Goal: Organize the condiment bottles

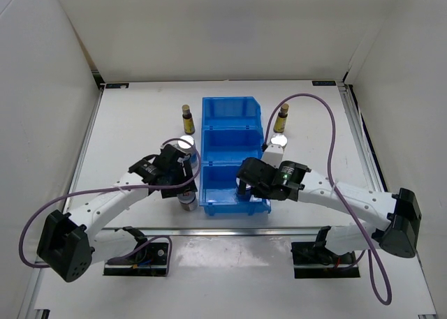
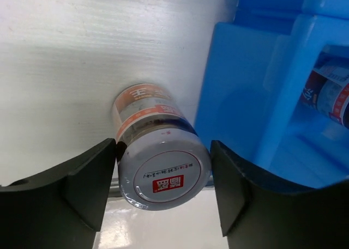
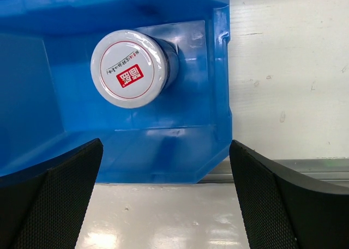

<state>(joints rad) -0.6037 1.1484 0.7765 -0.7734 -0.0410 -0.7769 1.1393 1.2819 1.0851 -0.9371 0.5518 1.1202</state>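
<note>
While the left pincer (image 2: 163,146) clasps a grey jar (image 2: 163,178), fingers (image 2: 87,178) against both sides of its lid, that jar stands on the counter (image 2: 82,53) just left of the blue bin (image 2: 245,96); the right pincer (image 3: 165,151) gapes wide above the bin's near compartment; a second grey jar (image 3: 129,68) stands there, toward the right wall.

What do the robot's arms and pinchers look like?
The left arm and right arm are white tubes with chunky black joints and bases. A purple cable loops along each. The left gripper and right gripper each have two wide black fingers, finely dimpled on the right one. A tiny green light glows near the right wrist.
</note>
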